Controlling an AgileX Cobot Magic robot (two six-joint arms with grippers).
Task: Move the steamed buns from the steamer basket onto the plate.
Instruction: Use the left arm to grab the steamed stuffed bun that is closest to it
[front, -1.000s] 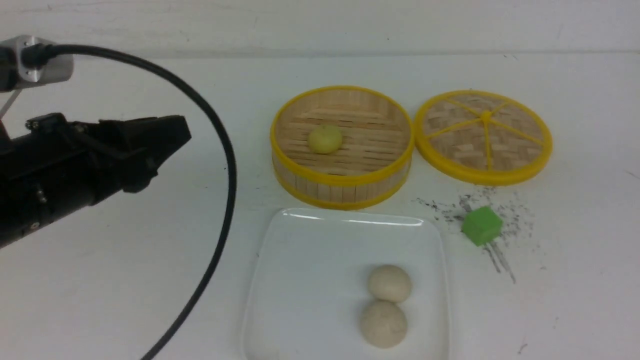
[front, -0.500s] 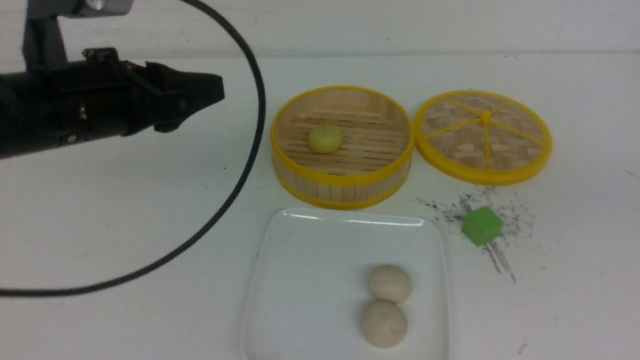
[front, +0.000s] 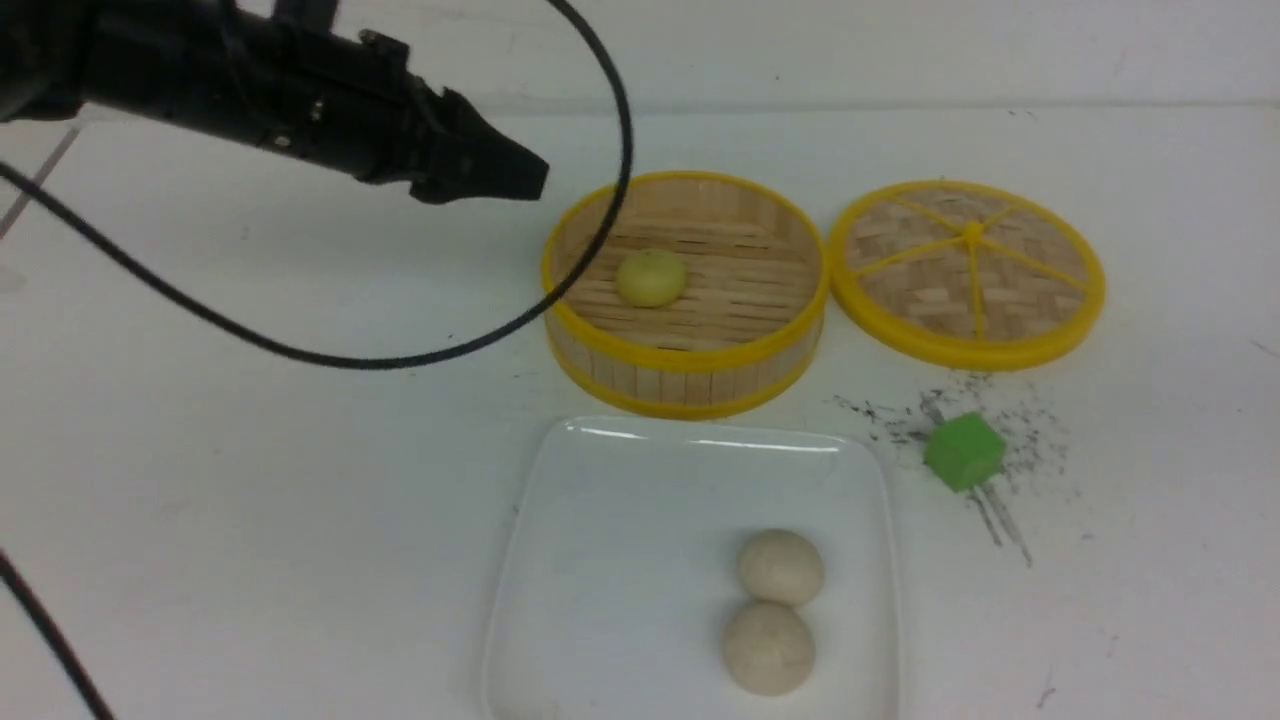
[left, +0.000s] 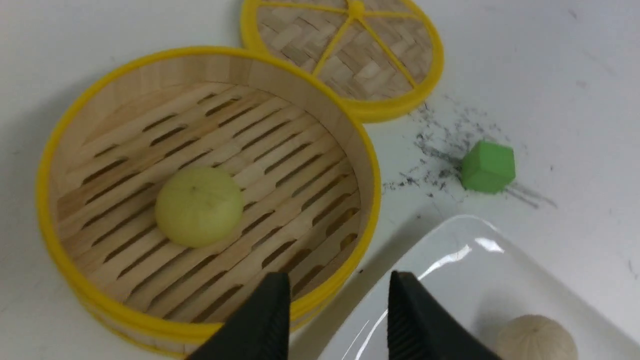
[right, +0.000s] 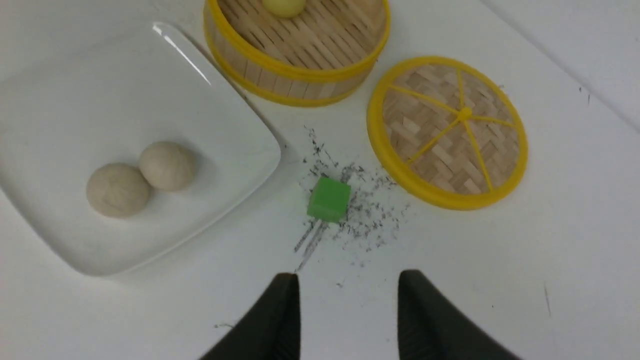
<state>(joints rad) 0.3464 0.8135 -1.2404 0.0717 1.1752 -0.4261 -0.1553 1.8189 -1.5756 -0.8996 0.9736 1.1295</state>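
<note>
Beside the steamer basket (front: 685, 385) lie lid (front: 968, 275) and green cube (front: 963, 452); left claw (left: 339, 287) and right claw (right: 349, 282) gape.

Left arm (front: 230, 85): matte black housing, few small screws, thin black cable (front: 350, 364). Left tool (left: 339, 305), right tool (right: 348, 300): black tapered fingers (left: 415, 320), ribbed inner faces.

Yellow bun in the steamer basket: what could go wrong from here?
The yellow bun sits low behind the steamer basket wall; the left hand might clip the rim and shove it.
The black cable loops across that rim in the front view and might snag.
Two touching buns occupy the right of the plate; a drop there might knock them.
</note>
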